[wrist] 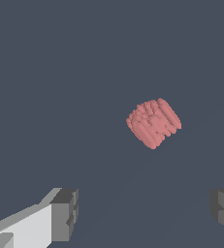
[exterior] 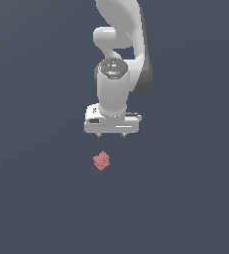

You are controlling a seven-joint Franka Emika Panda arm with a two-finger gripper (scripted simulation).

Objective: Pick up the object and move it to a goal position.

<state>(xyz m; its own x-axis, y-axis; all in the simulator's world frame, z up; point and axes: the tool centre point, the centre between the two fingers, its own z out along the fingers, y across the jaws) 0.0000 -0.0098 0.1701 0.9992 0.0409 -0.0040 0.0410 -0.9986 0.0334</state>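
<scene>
The object (exterior: 101, 160) is a small pinkish-red bumpy lump lying on the dark grey floor, just below and slightly toward the exterior view's left of my gripper (exterior: 111, 135). The white gripper hangs above it, apart from it, with its fingers spread wide. In the wrist view the object (wrist: 153, 122) shows clearly ahead of the fingertips (wrist: 65, 213), outside the gap between them. The gripper (wrist: 145, 213) is open and empty.
A plain dark grey surface (exterior: 36, 198) lies all around. The white arm (exterior: 121, 44) rises behind the gripper toward the top of the exterior view. No other objects show.
</scene>
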